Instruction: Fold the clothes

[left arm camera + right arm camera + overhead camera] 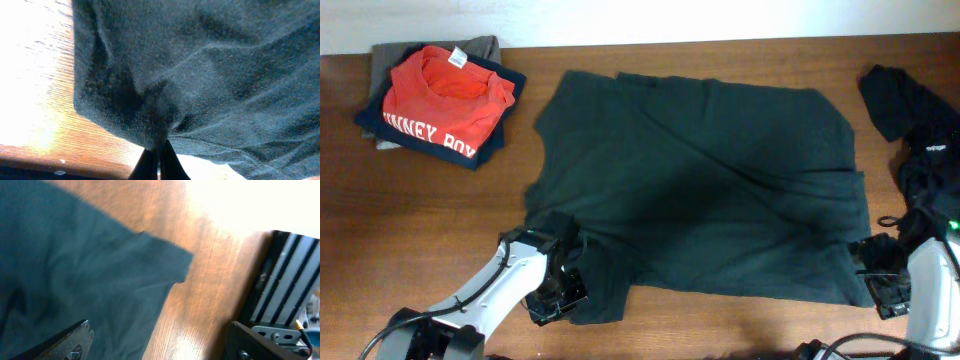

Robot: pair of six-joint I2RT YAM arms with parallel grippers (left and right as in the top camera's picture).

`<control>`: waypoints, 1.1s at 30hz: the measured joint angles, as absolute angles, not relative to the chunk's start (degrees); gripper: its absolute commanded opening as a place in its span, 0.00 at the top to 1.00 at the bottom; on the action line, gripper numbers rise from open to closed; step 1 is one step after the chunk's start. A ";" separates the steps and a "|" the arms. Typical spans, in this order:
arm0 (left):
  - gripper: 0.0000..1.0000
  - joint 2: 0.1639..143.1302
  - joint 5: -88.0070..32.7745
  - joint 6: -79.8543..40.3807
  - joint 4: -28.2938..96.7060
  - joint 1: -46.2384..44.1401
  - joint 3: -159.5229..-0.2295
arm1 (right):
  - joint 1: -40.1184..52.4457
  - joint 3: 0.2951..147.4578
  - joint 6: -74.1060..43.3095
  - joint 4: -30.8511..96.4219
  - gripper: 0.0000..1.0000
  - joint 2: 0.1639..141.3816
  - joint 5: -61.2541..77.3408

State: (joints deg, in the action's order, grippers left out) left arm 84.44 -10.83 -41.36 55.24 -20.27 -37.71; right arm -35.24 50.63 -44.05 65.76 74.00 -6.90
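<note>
Lying spread across the brown wooden table (440, 230), the large dark charcoal fabric T-shirt (700, 180) is pinched at its near-left edge by the left gripper (159, 162). The right gripper (882, 275) is held spread beside the near-right corner. Light, limp cloth is expected, so corners are best gripped.

At the overhead's right edge the black garment (908, 105) runs out of frame. The left gripper (558, 292) covers the lower-left corner of the dark T-shirt (700, 180). The right wrist view is blurred, and the bottom edge cuts off the fingers (70, 342) of the right gripper (160, 332).
</note>
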 measured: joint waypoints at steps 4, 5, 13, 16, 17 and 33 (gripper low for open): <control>0.99 84.44 -11.00 -41.36 55.20 -20.27 -37.71 | -39.07 50.54 -44.05 65.01 0.11 75.37 -7.75; 0.99 84.44 -11.00 -41.36 55.16 -20.27 -37.71 | -39.75 50.48 -43.92 64.77 0.11 75.64 -7.97; 0.99 84.44 -11.86 -41.21 54.98 -20.27 -37.69 | -40.91 46.09 -43.53 58.17 0.10 76.14 -8.58; 0.99 84.44 -12.05 -41.21 54.98 -20.27 -37.69 | -40.91 42.81 -43.53 54.22 0.11 76.14 -8.56; 0.99 84.44 -12.05 -41.21 54.98 -20.27 -37.69 | -40.91 41.78 -43.51 53.25 0.11 76.18 -8.56; 0.99 84.44 -12.08 -41.21 54.98 -20.27 -37.69 | -40.95 37.21 -43.53 50.46 0.23 76.20 -8.05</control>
State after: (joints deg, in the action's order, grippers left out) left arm 84.44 -12.08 -41.21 54.98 -20.27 -37.69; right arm -40.95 37.21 -43.53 50.46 76.20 -8.05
